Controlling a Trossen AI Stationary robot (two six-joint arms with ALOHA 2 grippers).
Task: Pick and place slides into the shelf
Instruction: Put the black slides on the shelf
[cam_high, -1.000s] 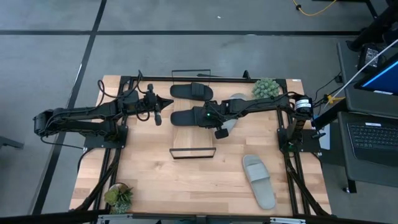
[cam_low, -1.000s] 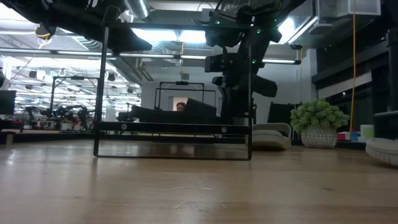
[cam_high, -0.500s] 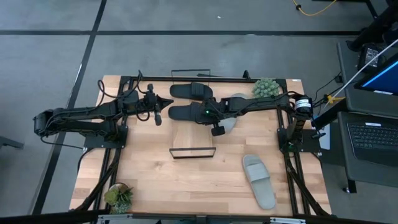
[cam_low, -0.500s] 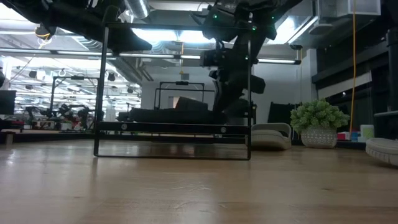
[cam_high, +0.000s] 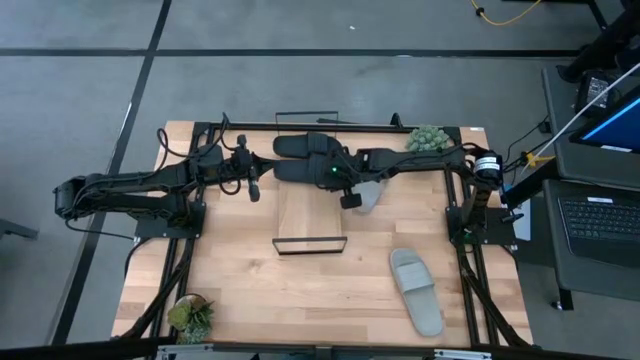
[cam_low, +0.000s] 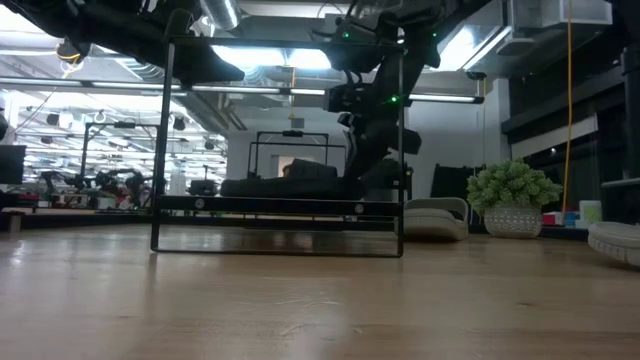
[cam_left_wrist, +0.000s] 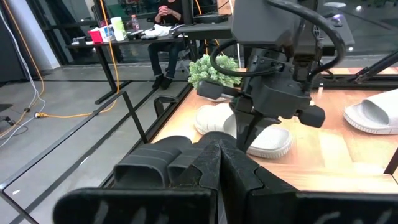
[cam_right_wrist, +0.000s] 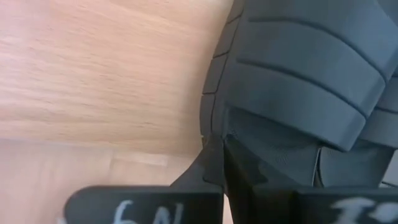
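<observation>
1. High view: The shelf (cam_high: 310, 205) is the landmark. Both black slides now lie side by side at its far end: the far black slide (cam_high: 305, 146) and the near black slide (cam_high: 300, 170). A second ago the near one lay farther along the board toward its near end; it has been pushed up against its partner. The right claw (cam_high: 326, 176) sits at that slide's right edge, clenched and grasping nothing. The left claw (cam_high: 270, 165), also clenched, waits just left of the shelf's far end.
2. High view, remainder: One grey slide (cam_high: 416, 291) lies on the bench (cam_high: 230, 280) well right of the shelf's near end; the other grey slide (cam_high: 372, 192) lies just right of the shelf, partly under the right arm.
3. Low view: The black pair shows behind the shelf's wire frame; contact is probably made, but is hard to confirm.
4. Right wrist view: Closed fingers press the black sole.
5. Meaning: The black pair appears placed; two grey slides remain.
</observation>
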